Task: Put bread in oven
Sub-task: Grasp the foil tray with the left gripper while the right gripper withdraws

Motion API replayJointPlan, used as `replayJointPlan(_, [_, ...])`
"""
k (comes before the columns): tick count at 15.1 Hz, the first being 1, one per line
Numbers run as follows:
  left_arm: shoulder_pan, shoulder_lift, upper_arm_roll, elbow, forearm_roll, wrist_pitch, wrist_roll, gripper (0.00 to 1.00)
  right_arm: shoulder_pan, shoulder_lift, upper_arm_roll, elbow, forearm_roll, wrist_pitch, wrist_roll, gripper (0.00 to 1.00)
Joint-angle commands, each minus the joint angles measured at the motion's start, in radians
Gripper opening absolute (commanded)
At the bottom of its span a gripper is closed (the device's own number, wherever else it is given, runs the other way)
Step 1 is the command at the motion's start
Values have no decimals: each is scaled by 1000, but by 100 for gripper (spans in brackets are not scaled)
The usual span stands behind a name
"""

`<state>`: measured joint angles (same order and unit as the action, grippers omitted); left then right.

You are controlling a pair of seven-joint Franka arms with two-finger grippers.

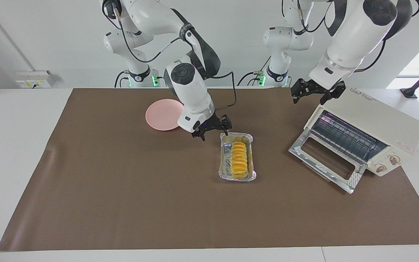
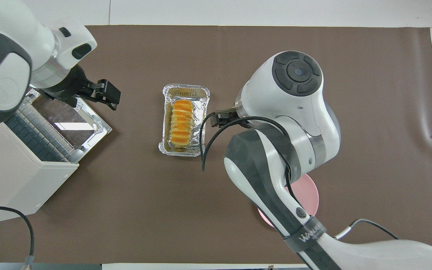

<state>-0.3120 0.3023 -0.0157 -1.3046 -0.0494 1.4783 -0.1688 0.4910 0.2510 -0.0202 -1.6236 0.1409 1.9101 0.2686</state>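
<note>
Right gripper [image 1: 212, 130], fingers spread and empty, is hovering just beside the foil tray [image 1: 223, 174], at the middle of its long side. The bread [image 1: 239, 161] is lying lengthwise in it. Left gripper [image 1: 315, 93], also spread, is moving over the oven [image 1: 373, 123], door down.

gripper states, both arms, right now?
Left gripper: open, empty, above the oven.
Right gripper: open, empty, beside the foil tray holding the bread.
</note>
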Motion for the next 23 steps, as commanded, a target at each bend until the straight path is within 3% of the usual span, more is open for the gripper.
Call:
replayJointPlan(1, [-123,47,14,-41,8,155,-163,100,-87,-96,5,-50,-60,-145,-167,100])
replayJointPlan(3, [-172,15,13,-190,8,293,-219,100,-162,-154,5,-84,-60,-213,-227,100])
replayJointPlan(6, [-251,9,14,-336,10,449,-311,100,-235,-260,5,-180,-73,-214,-262,100])
replayJointPlan(9, [-321,15,14,-441,10,580,-395,100,-246,-343,5,-239,-167,-217,-253,100])
replayJointPlan(11, [-358,99,14,-430,16,620,-437,100,-297,-342,5,-223,-167,-218,-261,100])
replayJointPlan(16, [-363,198,17,-342,14,683,-448,99,-330,-308,6,-154,-153,-214,-258,100])
replayJointPlan(18, [-361,215,19,-315,14,683,-468,89,-341,-305,5,-147,-152,-211,-258,100])
replayJointPlan(21, [-361,215,19,-317,14,686,-505,59,-371,-305,9,-150,-150,-217,-258,100])
replayJointPlan(22, [-361,215,19,-318,14,692,-506,57,-409,-306,28,-151,-150,-218,-258,100])
replayJointPlan(23, [-361,215,19,-321,14,701,-514,56,-484,-306,96,-151,-150,-230,-259,100])
